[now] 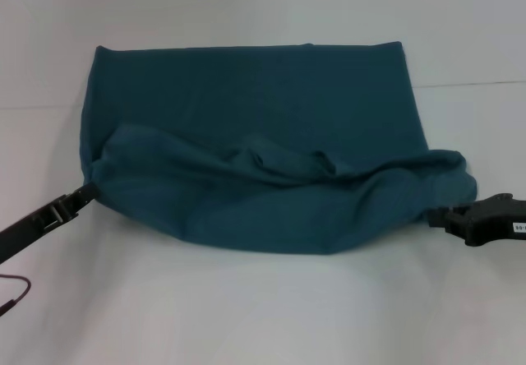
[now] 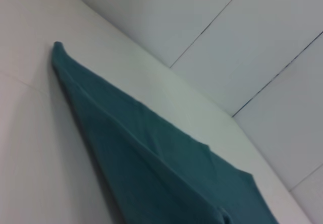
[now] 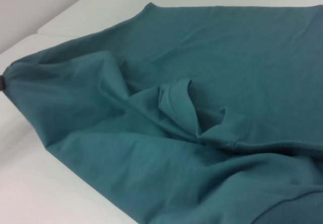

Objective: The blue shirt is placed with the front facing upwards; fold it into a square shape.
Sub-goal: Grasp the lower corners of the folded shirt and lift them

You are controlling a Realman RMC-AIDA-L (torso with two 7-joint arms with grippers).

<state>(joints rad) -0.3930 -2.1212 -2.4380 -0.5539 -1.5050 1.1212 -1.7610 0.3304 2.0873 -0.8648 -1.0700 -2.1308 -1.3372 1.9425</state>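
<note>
**Head view: shirt half-folded, both corners pinched**

Head view shows the blue shirt (image 1: 263, 143) lying across the middle of the white tabletop (image 1: 263, 316), its far edge flat and straight, its near portion doubled over in a rumpled, sagging fold. The left end effector (image 1: 86, 191) sits at the shirt's left corner, closed on a pinch of cloth there. The right end effector (image 1: 440, 215) sits at the right end of the fold, clamped on a pinch of cloth there.

The right wrist view shows a bunched ridge of fabric, likely the collar or a sleeve hem, trapped in the middle of the fold.

Judging by this, the fold is partway along and far from square. The risks from here:

- The trapped bunch may be pressed in if the layer is laid down as is, leaving a lump and a crooked edge.
- If the right side loses its hold, that corner may drop and skew the fold.
- Uneven pull between the two arms could drag the flat lower layer out of line.
</note>
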